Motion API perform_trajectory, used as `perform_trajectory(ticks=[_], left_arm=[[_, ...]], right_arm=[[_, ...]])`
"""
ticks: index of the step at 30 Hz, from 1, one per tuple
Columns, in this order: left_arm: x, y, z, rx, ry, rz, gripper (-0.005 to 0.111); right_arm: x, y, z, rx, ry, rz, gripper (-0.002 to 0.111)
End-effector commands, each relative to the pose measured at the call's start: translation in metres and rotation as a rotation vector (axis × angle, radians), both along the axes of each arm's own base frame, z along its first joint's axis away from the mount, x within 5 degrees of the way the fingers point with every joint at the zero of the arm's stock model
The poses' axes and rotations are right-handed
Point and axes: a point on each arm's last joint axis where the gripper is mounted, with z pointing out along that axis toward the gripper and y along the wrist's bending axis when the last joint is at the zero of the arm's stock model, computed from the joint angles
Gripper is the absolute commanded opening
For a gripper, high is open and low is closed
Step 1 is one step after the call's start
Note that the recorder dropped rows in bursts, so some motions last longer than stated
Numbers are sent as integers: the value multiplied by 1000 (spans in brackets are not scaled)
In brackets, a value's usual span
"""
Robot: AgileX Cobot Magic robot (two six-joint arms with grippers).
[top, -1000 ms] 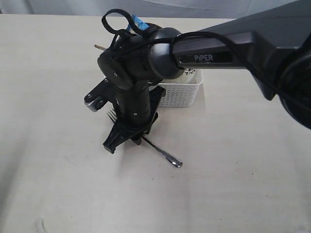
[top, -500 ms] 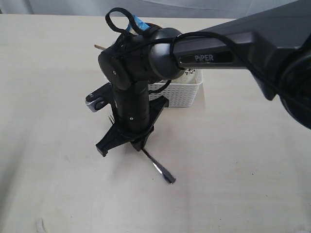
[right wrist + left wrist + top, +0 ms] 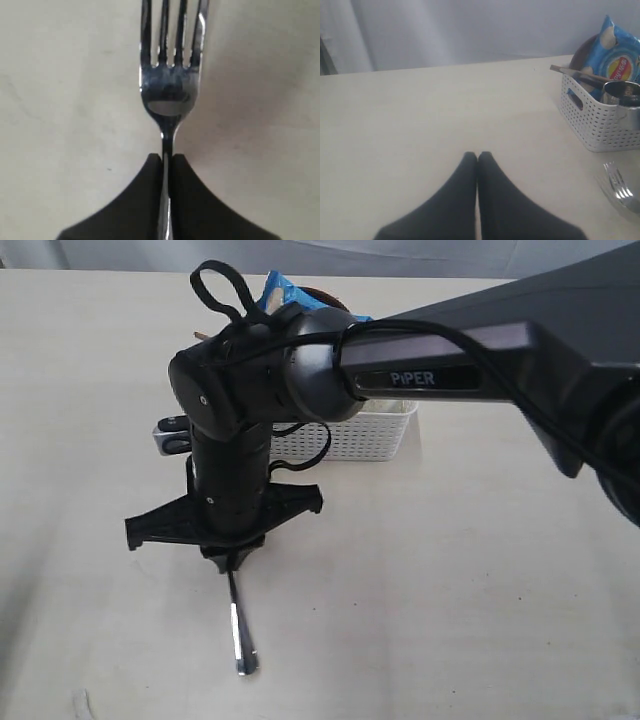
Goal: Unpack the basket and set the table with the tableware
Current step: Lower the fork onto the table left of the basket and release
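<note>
My right gripper (image 3: 232, 558) reaches across to the left of the white basket (image 3: 372, 435) and is shut on the neck of the steel fork (image 3: 172, 90). The fork's handle (image 3: 240, 640) sticks out below the jaws toward the table's front edge. Its tines (image 3: 618, 185) show low over the table (image 3: 480, 590) near the basket's corner. The basket (image 3: 592, 120) holds wooden sticks (image 3: 570, 71). In the left wrist view my left gripper (image 3: 478, 156) is shut on nothing, over bare table (image 3: 430, 120).
A blue chip bag (image 3: 615, 55) stands in the basket's far end, with a reddish-brown plate edge (image 3: 580, 55) behind it. The right arm's dark body (image 3: 450, 350) stretches over the basket and hides most of what is inside in the exterior view.
The right gripper closed on the fork, moved left and toward the front, and turned. The fork's handle swung from pointing lower right to pointing straight at the front edge.
</note>
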Motion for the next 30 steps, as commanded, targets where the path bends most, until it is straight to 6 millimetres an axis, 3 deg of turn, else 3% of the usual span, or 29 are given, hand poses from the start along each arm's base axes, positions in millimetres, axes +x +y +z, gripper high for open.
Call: perform_trajectory(ticks=[1, 30], left_arm=[[0, 0, 0, -8, -7, -5, 0], [0, 0, 0, -8, -7, -5, 0]], right_arm=[[1, 14, 7, 159, 6, -111, -1], [11, 20, -9, 205, -39, -192, 0]])
